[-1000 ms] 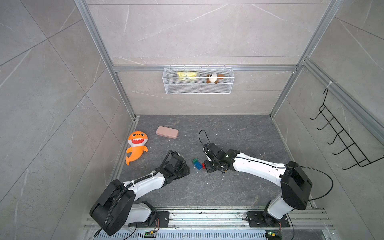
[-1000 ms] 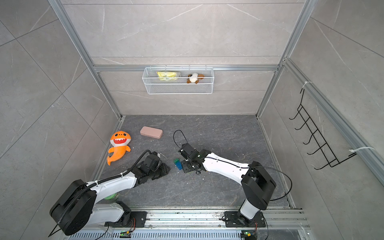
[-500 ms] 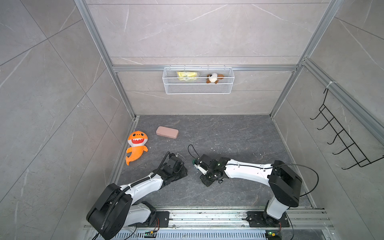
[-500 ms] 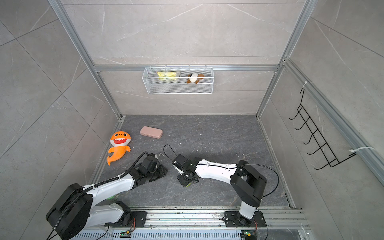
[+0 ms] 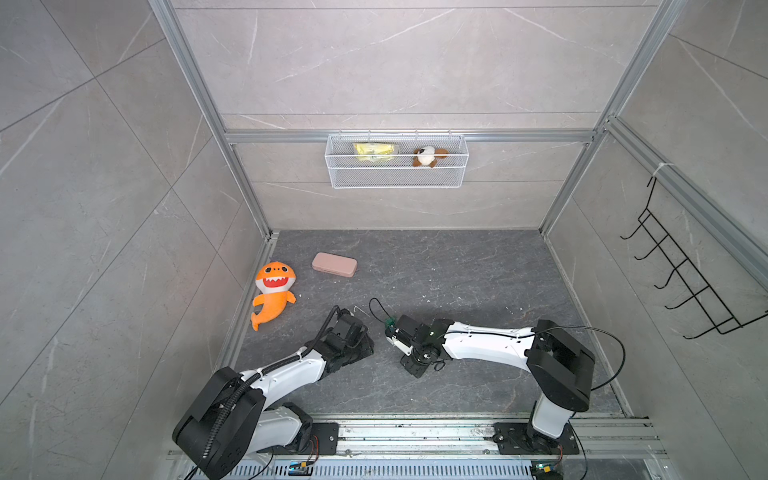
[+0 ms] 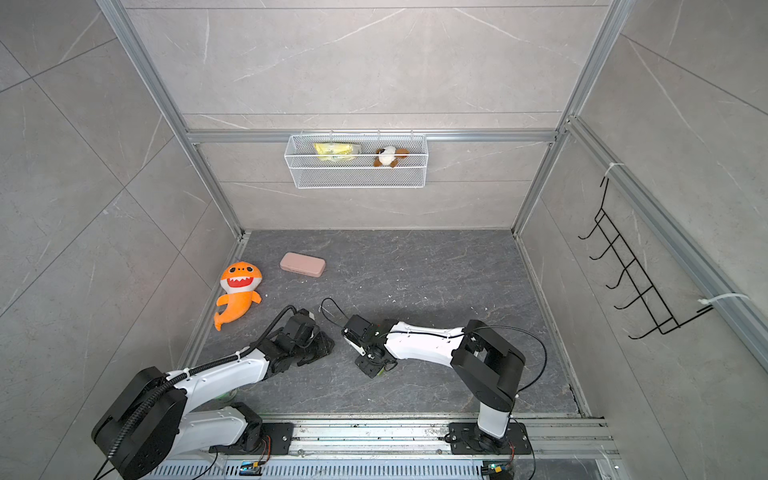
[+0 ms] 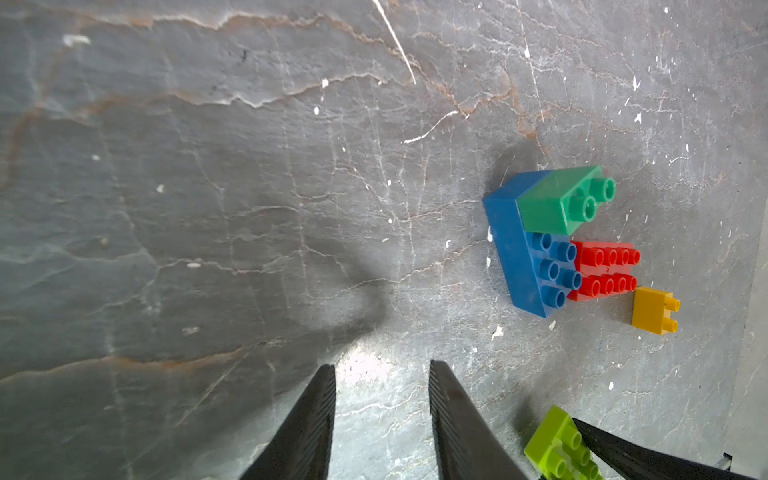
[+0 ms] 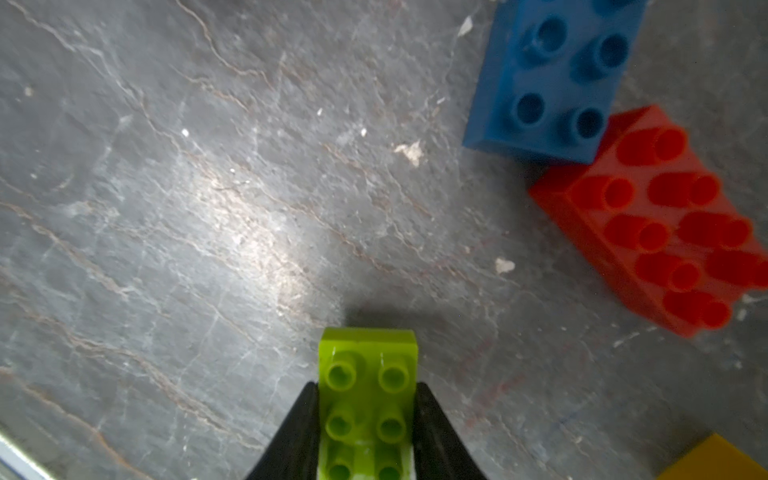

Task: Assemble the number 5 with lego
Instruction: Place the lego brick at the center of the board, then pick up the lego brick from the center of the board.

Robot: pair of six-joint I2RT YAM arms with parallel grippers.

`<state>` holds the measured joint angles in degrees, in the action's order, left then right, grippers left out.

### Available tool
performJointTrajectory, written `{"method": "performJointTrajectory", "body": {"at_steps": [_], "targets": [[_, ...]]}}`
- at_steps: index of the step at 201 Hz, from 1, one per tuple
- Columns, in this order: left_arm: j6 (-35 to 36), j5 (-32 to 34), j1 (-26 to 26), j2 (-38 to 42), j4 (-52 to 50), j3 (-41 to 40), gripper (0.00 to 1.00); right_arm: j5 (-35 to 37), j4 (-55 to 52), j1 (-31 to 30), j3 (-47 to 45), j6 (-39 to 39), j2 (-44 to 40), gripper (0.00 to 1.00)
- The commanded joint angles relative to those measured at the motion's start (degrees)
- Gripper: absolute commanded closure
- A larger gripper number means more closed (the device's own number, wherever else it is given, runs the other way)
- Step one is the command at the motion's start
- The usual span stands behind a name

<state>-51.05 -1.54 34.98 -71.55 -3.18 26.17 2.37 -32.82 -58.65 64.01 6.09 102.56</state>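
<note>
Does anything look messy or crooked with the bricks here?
The blue brick, dark green brick stuck on one end, sits crooked against the red brick, its corner seemingly overlapping it. Nothing looks broken.

A: Where's the case (image 5: 334, 264)?
B: Ten o'clock from the floor's (image 5: 457, 270) middle, with the plush shark (image 5: 274, 293) at its eight, by the wall (image 5: 232, 291).
A: And the lego (image 5: 389, 322)?
B: Near the middle, between the left arm (image 5: 291, 365) and right arm (image 5: 482, 345). A small brick (image 7: 559, 203) sits on a long brick (image 7: 519, 257), with another long brick (image 7: 604, 270) just beside it.
</note>
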Motion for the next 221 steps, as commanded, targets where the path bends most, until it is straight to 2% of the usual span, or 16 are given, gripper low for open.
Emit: {"method": "performJointTrajectory", "body": {"at_steps": [1,41,76,128,176,221], "targets": [[-0.2,0.6,-0.3,1.0,0.7,0.0,0.58,2.5,-1.8,-0.4,0.1,-0.9,1.0,0.59],[-0.3,0.1,-0.2,0.8,0.9,-0.1,0.58,4.1,-2.8,-0.4,0.0,-0.3,-0.2,0.53],[0.3,-0.7,-0.1,1.6,-0.2,0.0,0.58,7.6,-6.0,1.4,-0.1,6.0,-5.3,0.54],[2.4,-3.8,1.8,2.0,0.2,-0.1,0.57,8.8,-9.8,10.8,-2.2,15.2,-12.4,0.54],[3.4,-3.9,7.1,0.4,1.5,1.4,0.55,8.8,-9.8,19.4,-2.7,18.7,-9.6,0.54],[4.5,-3.4,12.5,-4.4,2.0,4.8,0.52,6.2,-7.0,22.8,-1.7,18.2,-4.3,0.57]]}}
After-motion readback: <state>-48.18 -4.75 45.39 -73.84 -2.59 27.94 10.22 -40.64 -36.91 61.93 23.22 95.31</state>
